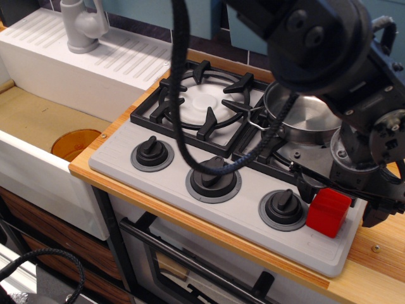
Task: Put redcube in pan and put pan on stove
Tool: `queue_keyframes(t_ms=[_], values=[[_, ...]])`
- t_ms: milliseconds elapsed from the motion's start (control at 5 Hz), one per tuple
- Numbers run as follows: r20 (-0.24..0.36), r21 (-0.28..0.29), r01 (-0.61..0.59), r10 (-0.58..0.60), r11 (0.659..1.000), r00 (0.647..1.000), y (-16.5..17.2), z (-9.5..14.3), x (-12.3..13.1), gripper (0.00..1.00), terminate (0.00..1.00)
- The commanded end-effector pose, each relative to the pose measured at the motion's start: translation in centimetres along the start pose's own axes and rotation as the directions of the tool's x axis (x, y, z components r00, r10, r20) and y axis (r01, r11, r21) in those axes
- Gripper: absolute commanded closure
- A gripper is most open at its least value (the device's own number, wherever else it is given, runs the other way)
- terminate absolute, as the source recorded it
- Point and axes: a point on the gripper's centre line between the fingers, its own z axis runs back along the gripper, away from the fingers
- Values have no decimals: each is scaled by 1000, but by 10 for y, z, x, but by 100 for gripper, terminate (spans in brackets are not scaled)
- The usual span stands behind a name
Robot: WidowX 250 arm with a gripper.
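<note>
The redcube (327, 213) sits on the front right corner of the light-grey stove (247, 229), just right of the right knob (283, 208). My gripper (340, 202) is open and low over the cube, with one finger (306, 189) at the cube's left and the other (374, 216) at its right. I cannot tell if the fingers touch the cube. The shiny steel pan (305, 118) stands empty on the right burner grate, partly hidden behind my arm.
The left burner grate (203, 102) is bare. A black cable (183, 114) hangs over the stove's middle. A white sink (38, 120) with a faucet (81, 25) and an orange disc (74, 143) lies to the left. A wooden counter edge (380, 250) is at the right.
</note>
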Motion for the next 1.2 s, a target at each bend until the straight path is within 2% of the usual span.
queue_keyframes(t_ms=[0, 400, 600, 800, 1000], values=[[16, -12, -18, 18, 1000, 1000, -2, -5, 3, 100, 0], [-10, 7, -1, 2, 1000, 1000, 1, 7, 5, 100, 0], [-43, 28, -1, 3, 1000, 999, 3, 32, 16, 100, 0], [-77, 59, 21, -16, 998, 997, 5, 64, 38, 100, 0], [-106, 66, 63, -56, 996, 993, 13, 83, 73, 100, 0]])
